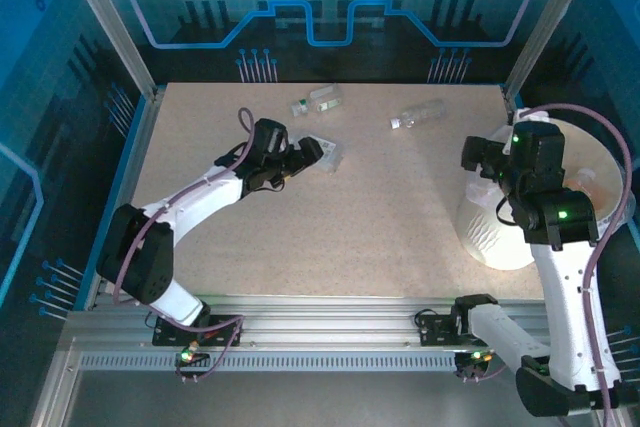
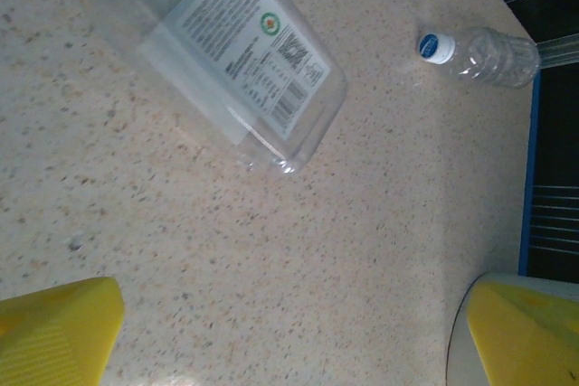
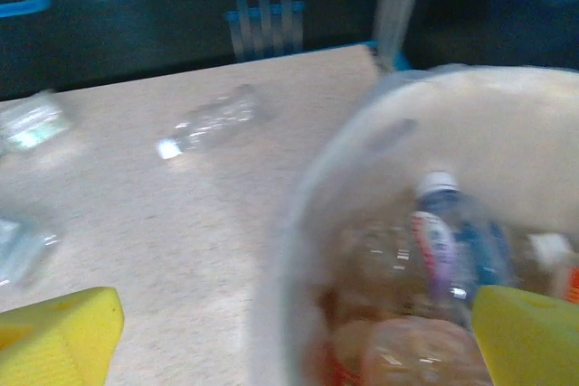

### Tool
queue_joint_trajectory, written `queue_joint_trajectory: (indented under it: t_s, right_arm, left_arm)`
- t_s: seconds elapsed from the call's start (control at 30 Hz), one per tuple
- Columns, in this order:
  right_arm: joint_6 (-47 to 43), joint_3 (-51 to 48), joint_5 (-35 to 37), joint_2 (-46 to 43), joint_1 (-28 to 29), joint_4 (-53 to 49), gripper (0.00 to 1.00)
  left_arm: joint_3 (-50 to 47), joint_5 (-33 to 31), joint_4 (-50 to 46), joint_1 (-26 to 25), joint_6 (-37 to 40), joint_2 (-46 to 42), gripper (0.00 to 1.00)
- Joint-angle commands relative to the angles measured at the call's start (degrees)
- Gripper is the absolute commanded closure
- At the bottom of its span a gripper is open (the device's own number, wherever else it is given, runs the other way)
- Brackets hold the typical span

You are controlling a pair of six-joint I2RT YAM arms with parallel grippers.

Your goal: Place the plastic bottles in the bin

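At 11 o'clock from table centre, top view: left gripper (image 1: 306,155) sits low, jaws wide apart, nothing between them. It is just beside the labelled bottle (image 1: 328,155), which lies on its side on the table (image 1: 380,237). Right gripper (image 1: 482,162) hangs over the bin (image 1: 490,242) at the 3 o'clock edge, jaws likewise apart and empty.

Step in hand, by my judgement: left arm picks up the labelled bottle.
- In the wrist view the bottle lies toward 11 o'clock of the yellow fingers (image 2: 54,332), not between them, with its long axis diagonal.
- Advance toward 11 o'clock and turn the wrist so the fingers straddle the bottle's width, not its length.
- Descend to mid-label and close gently; thin clear plastic probably buckles or slips if pinched at the end.

Also on the table: blue-capped bottle toward 1 to 2 o'clock and, apart from it, green-labelled bottle toward 12 o'clock.

View differences:
- Left wrist resolves the label print, barcode and blue cap; from above these are mere smudges.
- Right wrist looks into the bin: binned bottles (image 3: 443,241), heaped and blurred. From above the arm covers much of the mouth.
- Top view gives the gap between the bottles and the bin.
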Motion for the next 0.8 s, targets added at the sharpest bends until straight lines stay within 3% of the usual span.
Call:
queue_joint_trajectory:
  t_s: [0.0,0.13,0.3,0.47,0.77]
  right_arm:
    - [0.09,-0.12,-8.86,-1.02,3.59,4.79,0.00]
    - [-0.11,-3.15,-17.38,-1.07,7.17,10.71,0.00]
    - [-0.91,-7.85,-21.94,-0.78,12.70,18.60,0.00]
    - [-0.93,-9.87,-19.95,0.81,17.78,22.84,0.00]
    - [0.67,-11.49,-15.38,0.95,18.88,22.66,0.00]
  left_arm:
    - [2.61,-0.59,5.27,-0.43,1.20,2.44,0.01]
    - [5.70,3.03,9.37,-0.43,1.34,6.21,0.01]
    - [10.76,4.38,13.76,-0.43,3.09,11.35,0.01]
    - [15.78,2.22,18.39,-0.34,4.77,18.71,0.01]
    - [26.86,-1.93,17.04,-0.08,8.41,31.40,0.01]
